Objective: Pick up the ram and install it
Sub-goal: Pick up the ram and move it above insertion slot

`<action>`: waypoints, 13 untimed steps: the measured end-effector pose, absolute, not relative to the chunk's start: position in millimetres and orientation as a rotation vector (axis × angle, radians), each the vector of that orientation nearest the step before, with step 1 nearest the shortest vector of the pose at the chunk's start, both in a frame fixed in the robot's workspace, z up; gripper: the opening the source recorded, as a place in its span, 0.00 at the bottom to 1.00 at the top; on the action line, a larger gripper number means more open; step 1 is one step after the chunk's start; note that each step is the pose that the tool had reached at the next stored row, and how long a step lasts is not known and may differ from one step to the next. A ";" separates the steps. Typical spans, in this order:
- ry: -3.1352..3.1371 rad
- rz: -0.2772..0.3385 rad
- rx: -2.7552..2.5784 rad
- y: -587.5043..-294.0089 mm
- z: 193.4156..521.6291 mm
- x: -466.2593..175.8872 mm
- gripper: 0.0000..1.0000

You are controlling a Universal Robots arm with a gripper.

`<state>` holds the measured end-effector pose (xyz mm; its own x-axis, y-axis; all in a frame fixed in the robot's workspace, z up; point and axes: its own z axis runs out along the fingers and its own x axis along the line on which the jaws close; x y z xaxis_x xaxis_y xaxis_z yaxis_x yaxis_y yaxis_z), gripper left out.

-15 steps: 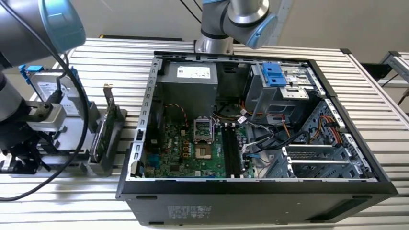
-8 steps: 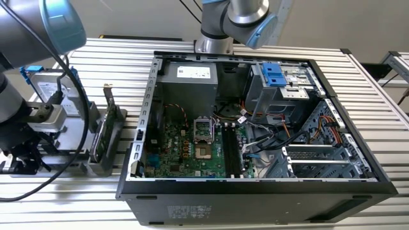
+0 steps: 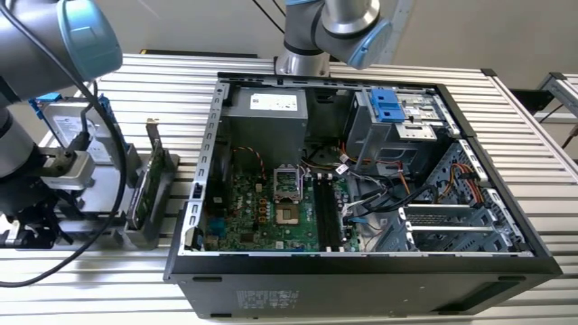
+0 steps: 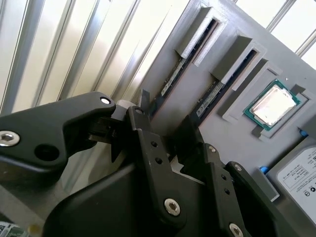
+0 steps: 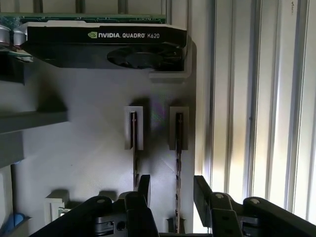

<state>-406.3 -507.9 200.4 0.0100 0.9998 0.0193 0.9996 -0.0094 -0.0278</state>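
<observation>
Two ram sticks stand edge-on in slots of a grey holder [image 5: 89, 148]. In the first wrist view one ram stick [image 5: 178, 158] runs down between my gripper's [image 5: 173, 193] black fingers [image 5: 201, 192], with a gap on each side. The other ram stick [image 5: 134, 148] stands just outside the other finger. The second wrist view shows the same two sticks [image 4: 174, 75] [image 4: 211, 95] in their slots, with my gripper [image 4: 167, 118] open just above them. In the exterior view my arm's wrist [image 3: 54, 172] hangs over the holder [image 3: 135, 233] at the exterior view's left.
An open computer case [image 3: 361, 267] lies on the slatted table, its motherboard memory slots [image 3: 327, 213] beside the processor socket [image 3: 284, 186]. The holder also carries a graphics card [image 5: 98, 42], a processor chip [image 4: 272, 104] and a hard drive [image 4: 301, 173]. A second arm [image 3: 329, 27] stands behind the case.
</observation>
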 end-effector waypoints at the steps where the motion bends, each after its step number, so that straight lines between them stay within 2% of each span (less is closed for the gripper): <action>1: -2.187 0.009 -2.208 -508.0 199.6 -406.3 1.00; 13: -2.187 0.009 -2.208 -508.3 194.8 -406.4 1.00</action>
<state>-406.4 -508.3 194.8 0.0098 0.9998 0.0193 0.9996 -0.0093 -0.0278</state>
